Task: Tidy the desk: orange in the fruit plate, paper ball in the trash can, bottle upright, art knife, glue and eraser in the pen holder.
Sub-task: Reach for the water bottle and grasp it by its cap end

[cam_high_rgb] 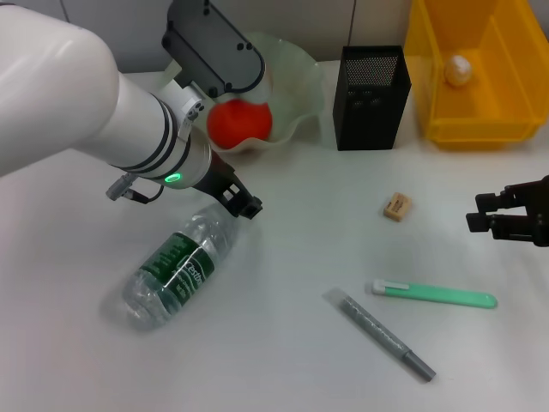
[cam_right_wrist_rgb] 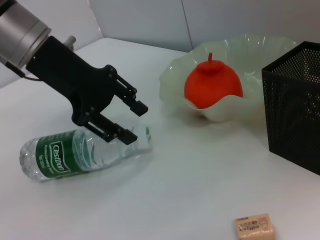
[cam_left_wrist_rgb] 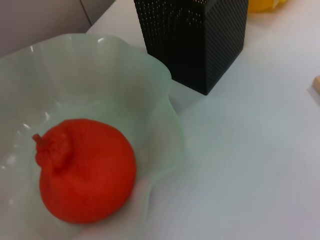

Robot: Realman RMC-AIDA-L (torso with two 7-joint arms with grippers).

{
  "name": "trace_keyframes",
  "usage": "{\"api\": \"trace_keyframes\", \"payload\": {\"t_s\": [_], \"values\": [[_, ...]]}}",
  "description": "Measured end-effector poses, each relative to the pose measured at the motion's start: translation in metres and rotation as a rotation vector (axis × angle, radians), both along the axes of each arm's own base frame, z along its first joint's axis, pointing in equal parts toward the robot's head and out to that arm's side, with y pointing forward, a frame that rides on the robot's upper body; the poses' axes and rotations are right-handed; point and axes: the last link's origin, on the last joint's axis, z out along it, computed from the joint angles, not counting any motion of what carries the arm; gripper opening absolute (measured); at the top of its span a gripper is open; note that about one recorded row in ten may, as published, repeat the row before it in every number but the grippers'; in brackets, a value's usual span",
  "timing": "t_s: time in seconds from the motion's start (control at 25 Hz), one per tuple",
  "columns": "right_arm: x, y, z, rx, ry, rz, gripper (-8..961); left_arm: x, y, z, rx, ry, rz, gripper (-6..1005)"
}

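Observation:
The orange [cam_high_rgb: 240, 122] [cam_left_wrist_rgb: 85, 172] lies in the pale green fruit plate [cam_high_rgb: 300, 69] [cam_right_wrist_rgb: 250, 42]. A clear bottle [cam_high_rgb: 176, 266] [cam_right_wrist_rgb: 65, 155] with a green label lies on its side at the front left. My left gripper [cam_high_rgb: 247, 206] [cam_right_wrist_rgb: 139, 123] hangs open right at the bottle's cap end. The paper ball [cam_high_rgb: 457, 69] sits inside the yellow trash can [cam_high_rgb: 506, 129]. The tan eraser [cam_high_rgb: 396, 206] [cam_right_wrist_rgb: 254, 226], the green art knife [cam_high_rgb: 433, 294] and the grey glue stick [cam_high_rgb: 380, 335] lie loose on the table. My right gripper [cam_high_rgb: 480, 213] hovers open at the right edge.
The black mesh pen holder [cam_high_rgb: 371, 96] [cam_left_wrist_rgb: 200, 40] [cam_right_wrist_rgb: 295, 105] stands between the fruit plate and the trash can at the back. The white table runs up to a grey wall behind them.

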Motion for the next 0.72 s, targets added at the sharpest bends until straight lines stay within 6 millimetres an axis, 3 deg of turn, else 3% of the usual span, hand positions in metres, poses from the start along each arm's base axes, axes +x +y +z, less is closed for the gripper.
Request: {"api": "trace_keyframes", "payload": {"t_s": [0.72], "values": [[0.0002,0.0015,-0.0037,0.005,-0.004,-0.004,409,-0.0116,0.0027,-0.0045,0.003,0.021,0.025,609]]}}
